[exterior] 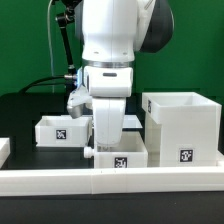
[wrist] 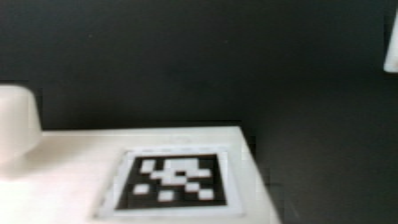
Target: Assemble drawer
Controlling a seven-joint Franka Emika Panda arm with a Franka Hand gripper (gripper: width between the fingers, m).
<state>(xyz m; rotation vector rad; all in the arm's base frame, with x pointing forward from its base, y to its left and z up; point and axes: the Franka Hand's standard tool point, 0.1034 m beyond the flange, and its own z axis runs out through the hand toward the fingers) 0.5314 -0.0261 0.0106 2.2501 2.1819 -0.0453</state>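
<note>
The drawer's large cube-shaped casing (exterior: 182,125) stands open-topped at the exterior view's right, with a tag on its front. One shallow tray (exterior: 60,130) sits at the left, behind the arm. A second tray (exterior: 122,156) sits in front at the centre, tag facing the camera. My gripper (exterior: 104,142) is lowered right at the back left of this front tray; the hand hides the fingers, so I cannot tell whether they grip. The wrist view shows a white tagged face (wrist: 175,180) very close, with a rounded white piece (wrist: 15,125) beside it.
A long low white rail (exterior: 110,181) runs along the front, right against the front tray and casing. The table is black. Cables hang behind the arm at the left. A white edge (wrist: 391,40) shows at the border of the wrist view.
</note>
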